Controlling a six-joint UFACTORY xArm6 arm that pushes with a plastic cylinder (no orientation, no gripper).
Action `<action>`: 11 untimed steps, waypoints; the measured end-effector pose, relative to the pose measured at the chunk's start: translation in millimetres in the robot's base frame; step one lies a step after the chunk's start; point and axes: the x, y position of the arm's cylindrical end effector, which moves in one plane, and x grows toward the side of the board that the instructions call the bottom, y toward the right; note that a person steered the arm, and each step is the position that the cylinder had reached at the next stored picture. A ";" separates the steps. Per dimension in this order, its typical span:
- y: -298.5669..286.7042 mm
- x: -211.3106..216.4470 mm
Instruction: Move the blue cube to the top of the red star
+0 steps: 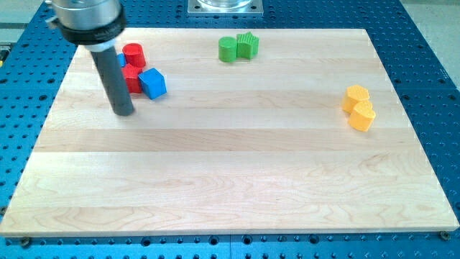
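The blue cube (pixel 152 83) lies at the upper left of the wooden board (pixel 230 165). The red star (pixel 132 78) sits just to its left, touching it and partly hidden by my rod. A red cylinder (pixel 133 55) stands just above the star. A second small blue block (pixel 121 62) peeks out between the rod and the red blocks. My tip (pixel 125 112) rests on the board just below and to the left of the red star and blue cube, a short gap from both.
Two green blocks (pixel 238 47) sit together near the top edge at centre. Two yellow blocks (pixel 359 107) sit together at the right side. The board lies on a blue perforated table.
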 end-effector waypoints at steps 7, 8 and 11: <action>92.2 -78.6; 99.8 -88.0; 63.8 -114.2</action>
